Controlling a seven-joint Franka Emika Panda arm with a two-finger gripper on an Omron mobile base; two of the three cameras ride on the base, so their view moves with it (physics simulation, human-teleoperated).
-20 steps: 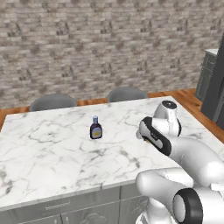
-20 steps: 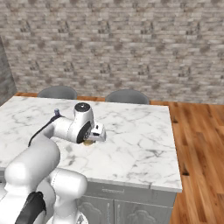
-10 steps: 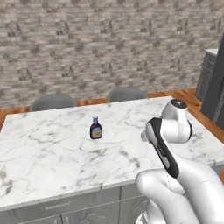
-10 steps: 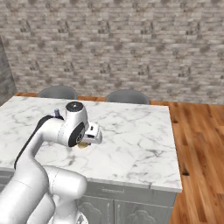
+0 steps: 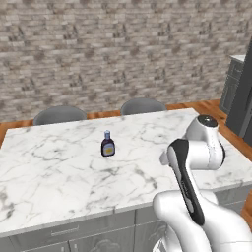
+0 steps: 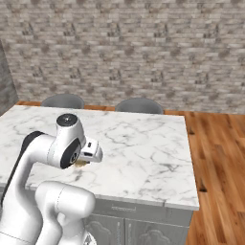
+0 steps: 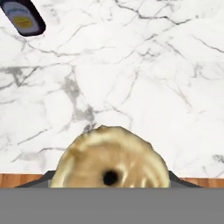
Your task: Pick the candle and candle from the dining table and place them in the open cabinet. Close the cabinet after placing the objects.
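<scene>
A squat tan-gold candle [image 7: 109,162] with a dark wick hole sits between my fingers, large at the bottom of the hand view. My gripper [image 7: 109,180] is shut on it, its dark fingertips [image 7: 48,179] just showing at either side. In the right base view the candle [image 6: 81,164] peeks out under my hand, held a little above the dining table [image 6: 143,158] near its front edge, and my gripper [image 6: 83,162] points down. The white marble dining table [image 5: 59,167] lies below. The cabinet is under the tabletop.
A dark blue labelled bottle [image 5: 108,144] stands mid-table, also seen at the top left of the hand view as the bottle [image 7: 24,17]. Two grey chairs [image 5: 59,114] [image 5: 142,105] stand at the far side. Wood floor [image 6: 220,158] lies right of the table. Tall dark units [image 5: 241,93] stand at the far right.
My hand has drawn back with the candle toward the table's near edge and the base, and the elbow has risen. The bottle has not moved.
</scene>
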